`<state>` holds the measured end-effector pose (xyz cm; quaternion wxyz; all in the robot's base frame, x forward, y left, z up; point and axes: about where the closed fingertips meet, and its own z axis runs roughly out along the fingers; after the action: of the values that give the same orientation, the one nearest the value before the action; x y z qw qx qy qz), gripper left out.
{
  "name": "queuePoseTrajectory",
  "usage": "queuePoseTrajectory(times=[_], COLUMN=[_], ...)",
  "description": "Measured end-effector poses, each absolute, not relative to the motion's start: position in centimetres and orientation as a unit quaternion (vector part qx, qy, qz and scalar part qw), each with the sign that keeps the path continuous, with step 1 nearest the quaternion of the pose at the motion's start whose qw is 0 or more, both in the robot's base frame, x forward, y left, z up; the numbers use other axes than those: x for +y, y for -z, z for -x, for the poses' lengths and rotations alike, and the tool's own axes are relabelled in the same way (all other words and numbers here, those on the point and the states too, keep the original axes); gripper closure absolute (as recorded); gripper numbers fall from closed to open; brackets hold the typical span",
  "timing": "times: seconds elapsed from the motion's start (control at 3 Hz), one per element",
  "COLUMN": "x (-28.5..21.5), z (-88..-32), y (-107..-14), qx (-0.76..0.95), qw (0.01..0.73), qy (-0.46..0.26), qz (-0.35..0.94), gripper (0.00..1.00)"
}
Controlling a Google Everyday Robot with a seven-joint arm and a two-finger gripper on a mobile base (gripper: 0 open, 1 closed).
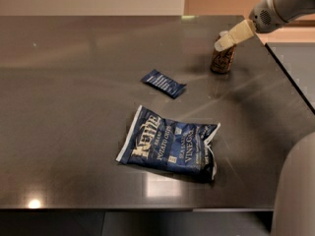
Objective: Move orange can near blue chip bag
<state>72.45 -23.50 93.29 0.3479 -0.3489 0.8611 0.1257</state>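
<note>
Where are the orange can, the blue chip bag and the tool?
orange can (222,61): camera view, lettered side wall.
blue chip bag (167,146): camera view, middle of printed face.
tool (220,44): camera view, its cream tip, at the can's top.

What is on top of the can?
The gripper is over the top of the can, reaching in from the right. It covers most of the top, so you cannot see whether it touches the can. Nothing else is on the can.
</note>
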Motion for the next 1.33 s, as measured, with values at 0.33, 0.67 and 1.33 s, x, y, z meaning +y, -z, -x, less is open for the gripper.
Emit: queuePoseTrajectory(times=[0.33,0.67,1.33], x=[-23.1,-22.91,-22.84], z=[-72.78,-73.0,-73.06], y=[-92.67,-92.37,-92.21], qx=[0.863,0.863,0.864], qw=[0.34,0.335,0.333], qy=[-0.132,-0.136,-0.137], qz=[0.351,0.352,0.353], gripper=[0.0,0.0,0.0])
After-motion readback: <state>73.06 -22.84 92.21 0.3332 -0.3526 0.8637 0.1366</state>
